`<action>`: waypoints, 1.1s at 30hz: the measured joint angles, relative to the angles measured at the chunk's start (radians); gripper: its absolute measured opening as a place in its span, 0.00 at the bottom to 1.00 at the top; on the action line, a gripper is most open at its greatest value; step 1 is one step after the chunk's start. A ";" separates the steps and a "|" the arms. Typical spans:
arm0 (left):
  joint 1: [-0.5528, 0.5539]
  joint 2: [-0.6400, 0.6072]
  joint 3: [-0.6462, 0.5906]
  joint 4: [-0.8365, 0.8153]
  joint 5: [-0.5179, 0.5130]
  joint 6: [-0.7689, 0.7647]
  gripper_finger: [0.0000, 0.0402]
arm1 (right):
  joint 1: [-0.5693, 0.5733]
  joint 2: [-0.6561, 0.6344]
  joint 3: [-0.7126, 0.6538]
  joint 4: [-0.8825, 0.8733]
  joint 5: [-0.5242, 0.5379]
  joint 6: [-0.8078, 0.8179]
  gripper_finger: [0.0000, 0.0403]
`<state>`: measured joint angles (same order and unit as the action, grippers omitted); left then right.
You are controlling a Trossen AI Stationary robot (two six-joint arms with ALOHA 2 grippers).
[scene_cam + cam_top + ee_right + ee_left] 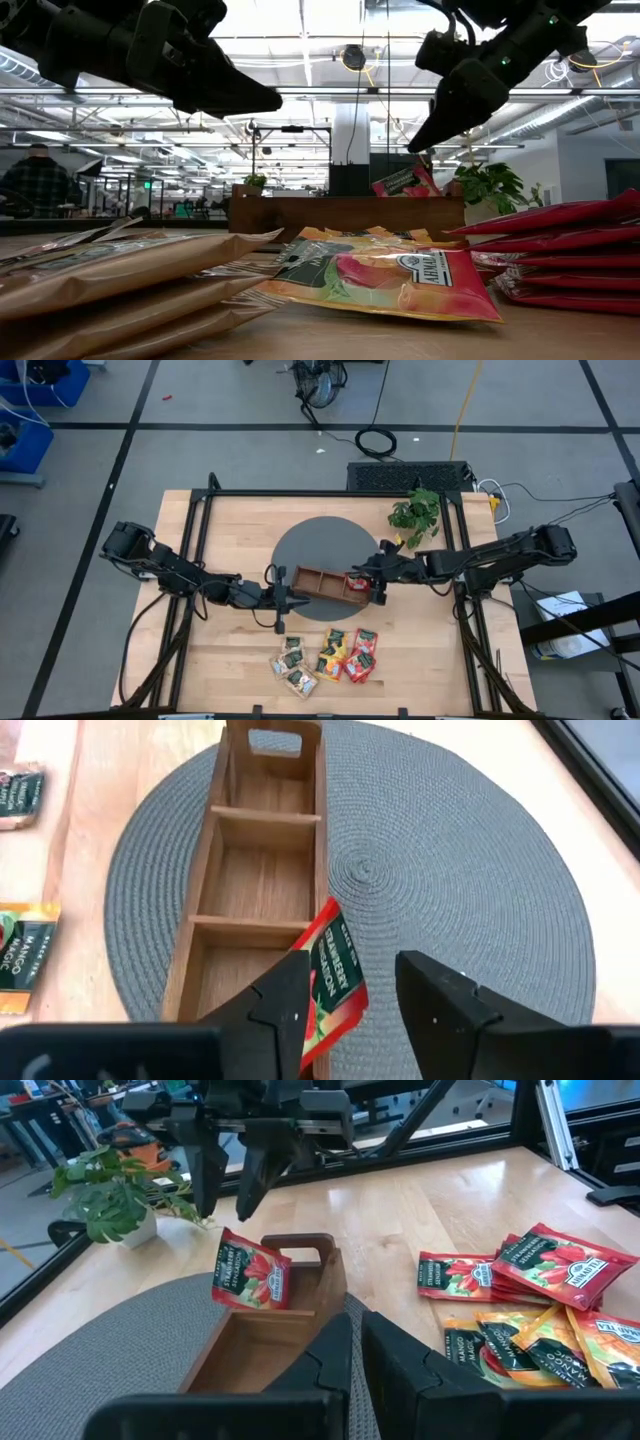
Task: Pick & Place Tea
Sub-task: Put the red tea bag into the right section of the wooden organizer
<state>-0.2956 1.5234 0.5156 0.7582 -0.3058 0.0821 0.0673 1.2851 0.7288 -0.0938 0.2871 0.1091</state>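
A brown wooden tray [322, 584] with three compartments lies on a round grey mat [315, 540]. One red tea sachet [250, 1275] stands tilted in the tray's end compartment, its lower edge inside and its top above the rim. My right gripper [225, 1210] hangs open just above that sachet [335, 975] and clear of it. My left gripper [355, 1345] is shut, raised above the tray's other end. Several more sachets [325, 656], green, orange and red, lie in a loose pile near the table's near edge. My left gripper is above the tray's end on the table's left side, coming in almost level. Its fingers [330, 1355] hang clear of the tray.
A small potted plant [415, 515] stands at the mat's far right. The tray's middle compartment [262, 880] and its other end compartment hold nothing. Bare wood lies at the table's left and right, beside the sachet pile.
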 joint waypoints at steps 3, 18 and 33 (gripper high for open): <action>0.000 0.000 0.000 0.000 0.000 -0.004 0.09 | -0.004 0.002 0.000 0.011 0.000 -0.037 0.32; 0.027 0.000 0.000 -0.055 0.003 -0.014 0.09 | -0.241 0.083 0.365 -0.492 -0.274 -0.010 0.36; 0.061 0.000 0.000 -0.130 0.124 -0.047 0.09 | -0.258 0.391 0.572 -0.682 -0.395 -0.045 0.40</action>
<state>-0.2344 1.5238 0.5159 0.6281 -0.1822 0.0348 -0.1909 1.6759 1.3007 -0.7763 -0.1075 0.0641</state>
